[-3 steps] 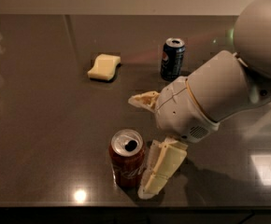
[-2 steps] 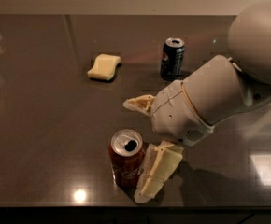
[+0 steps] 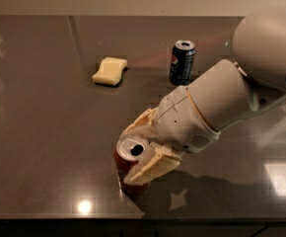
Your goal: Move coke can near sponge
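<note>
Gripper: your gripper (image 3: 133, 159) is low over the near part of the table (image 3: 44, 132), a little left of the middle, at the end of the white arm (image 3: 207, 107) that comes in from the right.
Hand state: it stands around the coke can (image 3: 131, 148), with the can inside it; whether it already presses on the can or is only set around it, I cannot tell.
Coke can: it stands upright near the near edge, silver top up, so its long axis is vertical.
Sponge: the sponge (image 3: 109, 71) lies flat on the far part of the table, well apart from the can.
Key direction: from your gripper the sponge is away toward the far side and slightly to the left, so I judge the carry must go mostly far, with only a small drift left.
Obstacle: the Pepsi can (image 3: 182, 61) stands upright at the far side, right of the sponge and apart from it; your arm passes on its near side.
Advice: confirm the hold first, keep the can vertical, and stay on the left of the Pepsi can when you go to the sponge.
</note>
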Controlling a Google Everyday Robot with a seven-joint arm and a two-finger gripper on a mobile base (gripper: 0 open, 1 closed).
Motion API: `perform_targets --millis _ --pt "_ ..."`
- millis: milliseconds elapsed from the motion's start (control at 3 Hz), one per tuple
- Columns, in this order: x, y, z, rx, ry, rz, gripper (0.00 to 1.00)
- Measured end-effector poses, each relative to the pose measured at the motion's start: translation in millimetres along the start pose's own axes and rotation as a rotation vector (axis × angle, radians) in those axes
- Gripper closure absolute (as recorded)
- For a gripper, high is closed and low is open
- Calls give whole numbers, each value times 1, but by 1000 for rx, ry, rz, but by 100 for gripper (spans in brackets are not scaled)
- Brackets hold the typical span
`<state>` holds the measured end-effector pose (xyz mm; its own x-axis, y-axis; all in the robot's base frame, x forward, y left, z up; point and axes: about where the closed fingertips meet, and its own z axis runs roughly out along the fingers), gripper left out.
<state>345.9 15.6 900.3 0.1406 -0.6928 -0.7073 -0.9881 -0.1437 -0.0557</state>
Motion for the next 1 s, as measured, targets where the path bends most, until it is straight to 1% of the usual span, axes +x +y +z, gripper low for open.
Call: perform_targets --millis 333,667,1000 --pt "-2 -4 -2 -8 2 10 65" --pt "-3 -28 -11 16 29 39 88" --pt "2 -66 -22 52 43 89 100"
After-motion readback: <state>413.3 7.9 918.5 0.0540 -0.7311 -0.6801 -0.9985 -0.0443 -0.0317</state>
